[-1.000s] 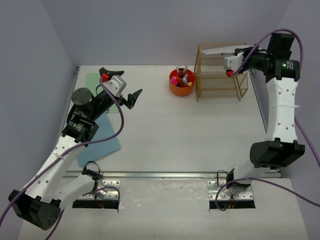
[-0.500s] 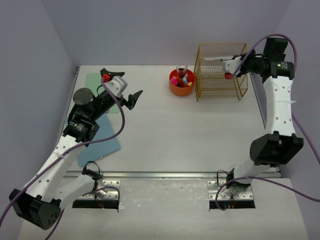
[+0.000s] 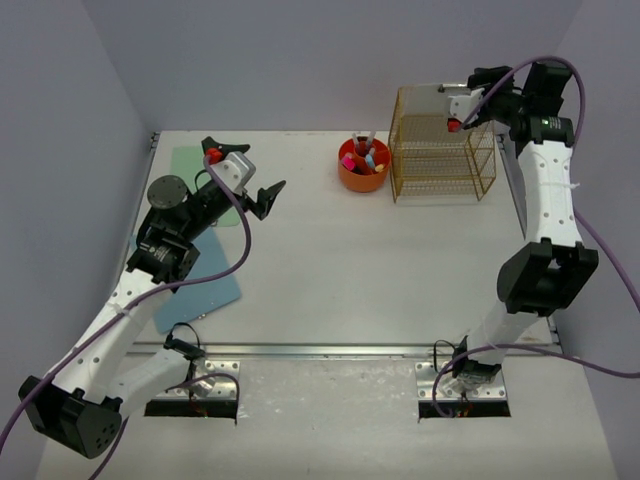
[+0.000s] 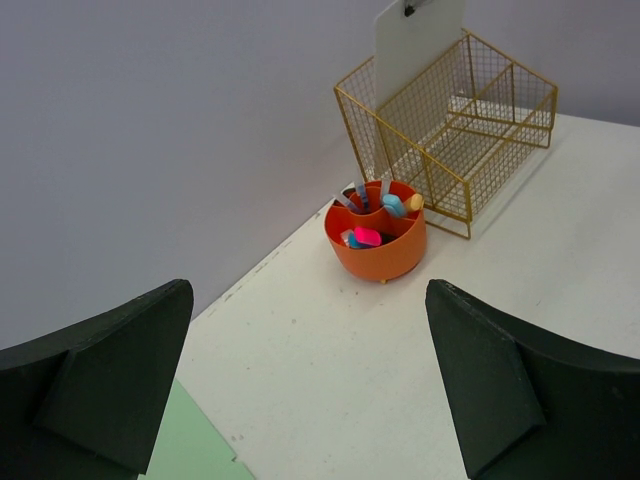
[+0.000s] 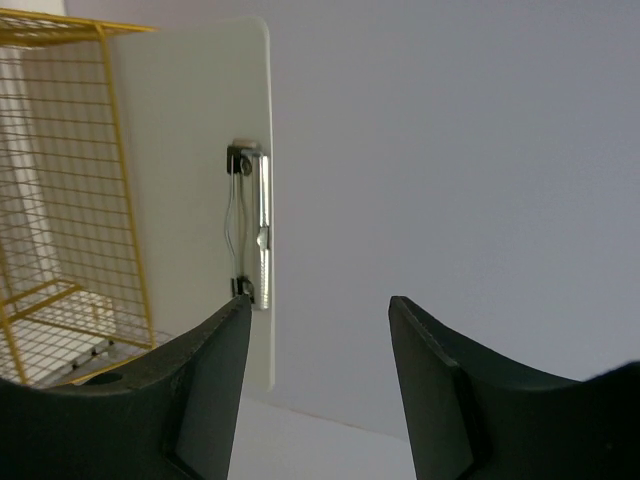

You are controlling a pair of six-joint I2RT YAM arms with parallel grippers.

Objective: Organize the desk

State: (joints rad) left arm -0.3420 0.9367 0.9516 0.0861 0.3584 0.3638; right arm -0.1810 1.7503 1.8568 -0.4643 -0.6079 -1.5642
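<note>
The desk (image 3: 330,270) is a white tabletop between lavender walls. At its back right stands a gold wire rack (image 3: 440,160) with a white clipboard (image 5: 190,150) upright in it, clip end up. My right gripper (image 3: 478,78) hovers above the rack's back right corner. In the right wrist view, the right gripper (image 5: 318,305) is open and empty, with the clipboard just beyond its left finger. My left gripper (image 3: 244,162) hangs over the desk's left side. It (image 4: 308,290) is wide open and empty, facing an orange pen cup (image 4: 376,235).
The orange cup (image 3: 362,165) holds pens and erasers, just left of the rack. A green sheet (image 3: 190,160) lies at the back left and a blue folder (image 3: 205,275) lies under the left arm. A metal rail (image 3: 330,350) runs along the front edge.
My right gripper has opened, let go of the white clipboard in the rack, and moved back. The left arm has not moved.
</note>
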